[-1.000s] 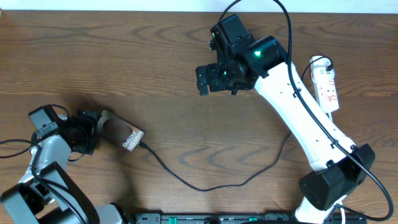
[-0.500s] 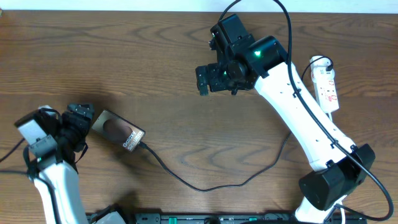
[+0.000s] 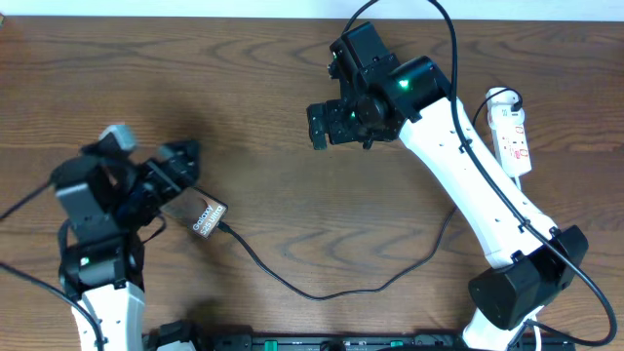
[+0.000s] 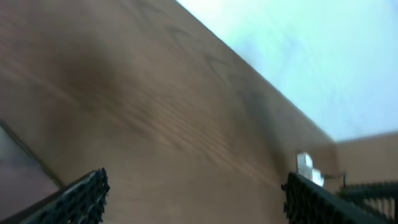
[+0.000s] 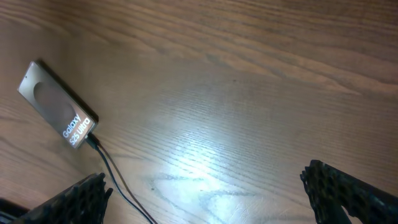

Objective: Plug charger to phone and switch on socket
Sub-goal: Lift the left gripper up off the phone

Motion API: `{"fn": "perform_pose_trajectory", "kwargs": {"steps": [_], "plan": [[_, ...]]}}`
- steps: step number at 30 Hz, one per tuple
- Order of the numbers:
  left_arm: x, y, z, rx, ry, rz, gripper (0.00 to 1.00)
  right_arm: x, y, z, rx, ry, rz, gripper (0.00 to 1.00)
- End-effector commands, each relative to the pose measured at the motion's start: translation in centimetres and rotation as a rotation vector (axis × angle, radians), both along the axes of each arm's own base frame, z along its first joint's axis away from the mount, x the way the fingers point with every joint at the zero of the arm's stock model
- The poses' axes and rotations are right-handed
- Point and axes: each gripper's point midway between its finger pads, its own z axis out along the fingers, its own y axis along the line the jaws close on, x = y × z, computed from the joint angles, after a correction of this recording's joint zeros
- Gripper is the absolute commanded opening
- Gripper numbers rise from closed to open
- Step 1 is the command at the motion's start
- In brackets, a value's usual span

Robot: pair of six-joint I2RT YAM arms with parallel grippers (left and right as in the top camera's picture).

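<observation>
The phone [image 3: 202,215] lies flat at the table's left, its "Galaxy" print up; it also shows in the right wrist view as the phone [image 5: 57,104]. The charger [image 3: 322,292], a thin black cable, meets the phone's right end with its tip [image 5: 92,139] and loops right under the right arm. My left gripper [image 3: 175,168] hovers open over the phone's left end, only bare wood between its fingers [image 4: 81,199]. My right gripper [image 3: 336,122] hangs open high above the table's middle, fingertips [image 5: 354,193] wide apart. The white socket [image 3: 513,132] lies at the far right.
The wooden table [image 3: 244,78] runs back to a pale wall. The right arm's white links [image 3: 468,175] slant across the right side, close beside the socket. A black cable [image 3: 448,39] arcs over that arm.
My left arm has lifted and swung right, from beside the phone's left end to above it. The phone, the charger and the right arm have not moved.
</observation>
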Motion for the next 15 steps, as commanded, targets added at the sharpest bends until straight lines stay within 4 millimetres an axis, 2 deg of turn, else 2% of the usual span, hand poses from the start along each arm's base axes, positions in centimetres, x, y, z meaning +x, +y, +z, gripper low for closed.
{"fn": "perform_pose_trajectory", "kwargs": {"steps": [1, 4, 9, 15], "plan": [[0.9, -1.0, 2.0, 0.19, -0.028, -0.029, 0.88, -0.2, 0.2, 1.5, 0.011, -0.037, 0.013, 0.99], [0.9, -2.0, 2.4, 0.359, 0.022, -0.039, 0.89, -0.2, 0.2, 1.5, 0.011, -0.037, 0.013, 0.99], [1.0, -2.0, 3.1, 0.629, 0.098, 0.026, 0.88, -0.2, 0.0, 1.4, 0.0, -0.036, 0.017, 0.99], [1.3, -3.8, 2.8, 0.684, 0.1, -0.009, 0.89, 0.0, -1.9, 0.9, -0.095, -0.049, -0.021, 0.99]]}}
